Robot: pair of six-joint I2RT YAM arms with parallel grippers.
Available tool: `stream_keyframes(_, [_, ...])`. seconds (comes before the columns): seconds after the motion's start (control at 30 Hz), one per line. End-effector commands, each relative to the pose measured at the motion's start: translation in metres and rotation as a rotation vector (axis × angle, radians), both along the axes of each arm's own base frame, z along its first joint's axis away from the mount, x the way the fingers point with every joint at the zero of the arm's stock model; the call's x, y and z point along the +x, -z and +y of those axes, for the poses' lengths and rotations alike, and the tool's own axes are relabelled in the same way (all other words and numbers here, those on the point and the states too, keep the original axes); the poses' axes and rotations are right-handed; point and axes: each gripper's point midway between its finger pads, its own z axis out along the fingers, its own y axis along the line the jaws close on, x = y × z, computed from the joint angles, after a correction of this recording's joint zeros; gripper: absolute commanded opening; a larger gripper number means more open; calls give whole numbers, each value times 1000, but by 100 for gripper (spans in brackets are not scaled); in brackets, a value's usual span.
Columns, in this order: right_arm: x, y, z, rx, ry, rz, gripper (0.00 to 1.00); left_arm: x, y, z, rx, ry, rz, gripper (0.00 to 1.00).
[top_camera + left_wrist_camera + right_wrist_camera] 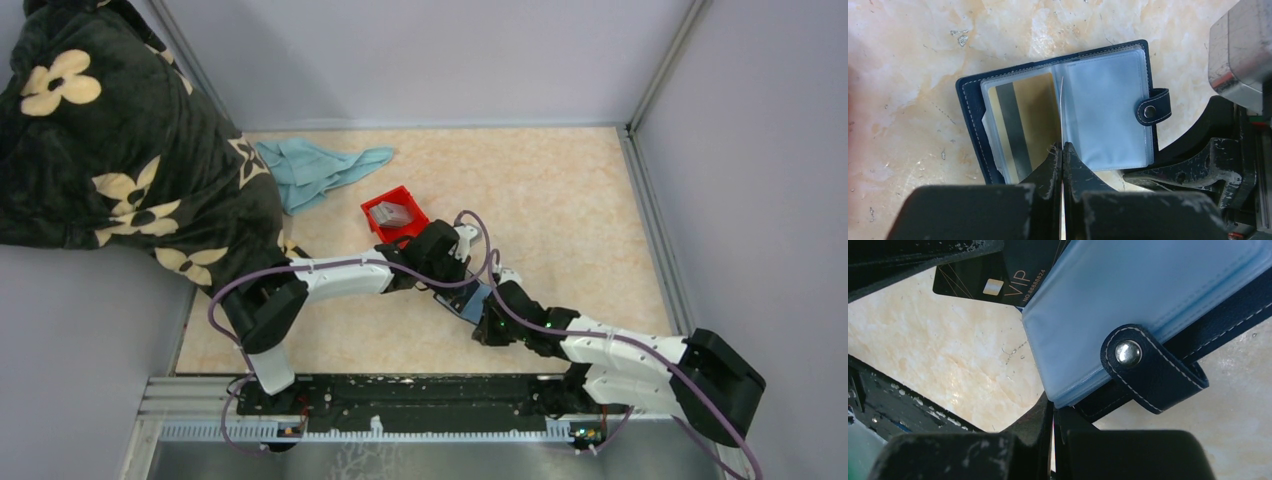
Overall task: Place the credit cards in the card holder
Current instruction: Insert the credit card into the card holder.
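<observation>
The card holder [973,110], a navy wallet, lies open on the table and shows light blue sleeves [1108,110] and a snap tab [1148,365]. A gold card with a dark stripe [1020,120] sits in its left sleeve. My left gripper [1063,145] is shut on a thin card seen edge-on [1062,100] over the wallet's middle fold. The right wrist view shows this card as black with "VIP" print [1013,275], its end behind the sleeve. My right gripper [1053,407] is shut on the wallet's near corner. In the top view both grippers [455,278] [487,315] meet at the wallet [473,298].
A red bin [378,207] holding grey cards [392,213] stands just behind the left gripper. A light blue cloth [320,170] lies at the back left. A dark flowered blanket [110,150] covers the left side. Grey walls enclose the table.
</observation>
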Motion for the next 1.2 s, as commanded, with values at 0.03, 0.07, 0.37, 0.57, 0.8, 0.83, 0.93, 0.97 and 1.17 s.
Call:
stream_keyframes(0.03, [18,-12,6,3,44,-71,0,1,6,-3,17,20,-5,0])
stream_keyframes(0.07, [19,-12,4,-6,54,-75,0,1,6,-3,17,17,-5,0])
stream_keyframes(0.37, [30,-4,-9,-39,107,-69,0,7,10,7,-11,-110,51,0])
stream_keyframes(0.57, [30,0,-13,-53,110,-59,0,11,8,11,-65,-200,115,0])
stream_keyframes(0.8, [28,7,-16,-63,111,-46,0,13,14,14,-83,-249,188,0])
stream_keyframes(0.83, [27,8,-16,-65,110,-43,0,13,14,14,-88,-252,195,0])
stream_keyframes(0.93, [26,11,-17,-69,110,-36,0,13,15,14,-96,-259,222,0])
stream_keyframes(0.97, [25,12,-17,-69,110,-33,0,12,15,13,-99,-257,232,0])
stream_keyframes(1.17, [24,14,-18,-77,110,-27,0,10,19,14,-108,-250,288,0])
